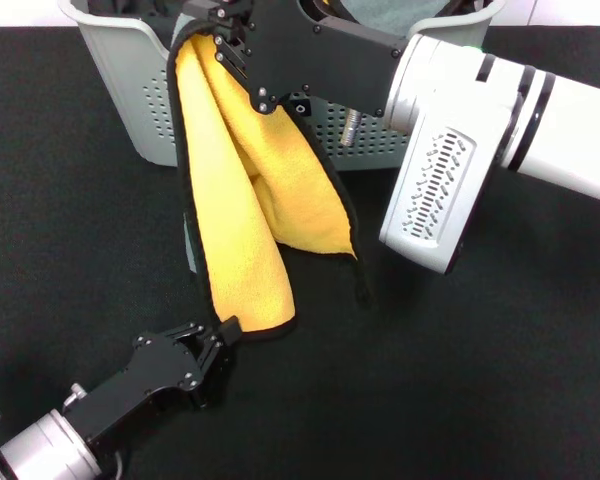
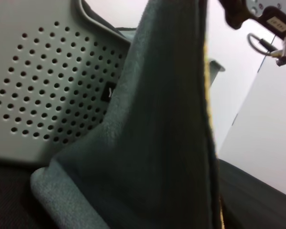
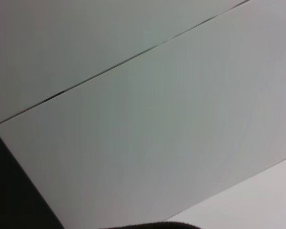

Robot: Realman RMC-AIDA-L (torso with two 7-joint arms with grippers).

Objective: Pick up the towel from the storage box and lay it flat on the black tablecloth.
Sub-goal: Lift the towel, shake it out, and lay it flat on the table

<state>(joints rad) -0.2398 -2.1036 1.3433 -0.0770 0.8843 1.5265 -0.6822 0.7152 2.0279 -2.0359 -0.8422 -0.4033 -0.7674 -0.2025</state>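
Above the black tablecloth (image 1: 500,380), right tool (image 1: 223,40) pinching towel (image 1: 245,200) top, left tool (image 1: 218,340) pinching its bottom corner.

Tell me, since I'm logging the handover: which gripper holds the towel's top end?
The right gripper, up by the storage box, is clamped on the top of the hanging towel. The left gripper grips its bottom corner, low over the black tablecloth.

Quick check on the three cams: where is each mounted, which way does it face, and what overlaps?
Head: looks forward and down at the black tablecloth, storage box and hanging towel; right gripper holds its top, left gripper its bottom corner.
Left wrist: faces the towel close up, storage box behind; no own fingers visible.
Right wrist: faces pale flat panels; no fingers visible.
Shared: head and left wrist both show towel and storage box.
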